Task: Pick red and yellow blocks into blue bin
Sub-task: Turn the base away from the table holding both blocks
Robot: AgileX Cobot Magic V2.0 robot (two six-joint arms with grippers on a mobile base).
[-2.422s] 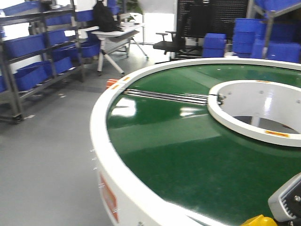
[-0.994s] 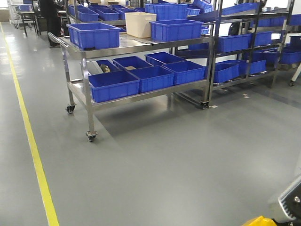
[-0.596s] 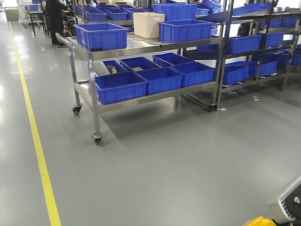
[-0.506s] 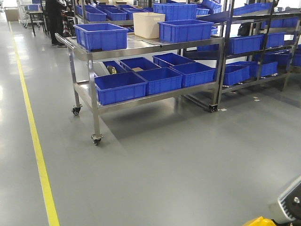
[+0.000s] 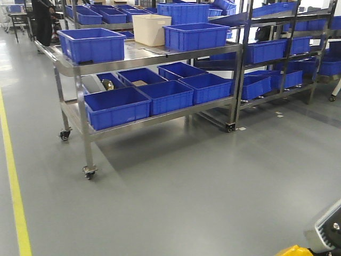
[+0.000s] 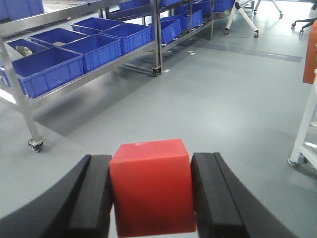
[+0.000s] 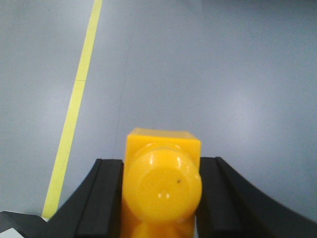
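The left gripper (image 6: 150, 166) clamps one red cube (image 6: 148, 198) between its fingers. The right gripper (image 7: 161, 171) clamps one yellow brick (image 7: 163, 144). One cream bin (image 5: 151, 29) stands on the far cart (image 5: 139, 52).

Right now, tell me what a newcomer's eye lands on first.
The red cube clamped in the left tool fills the left wrist view, and the yellow brick sits gripped in the right tool. In the front view, a steel cart loaded with blue bins stands on the grey floor.

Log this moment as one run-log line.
left pincer: shut on red cube | right pincer: shut on yellow toy brick | ahead: steel cart with blue bins | placement: pending
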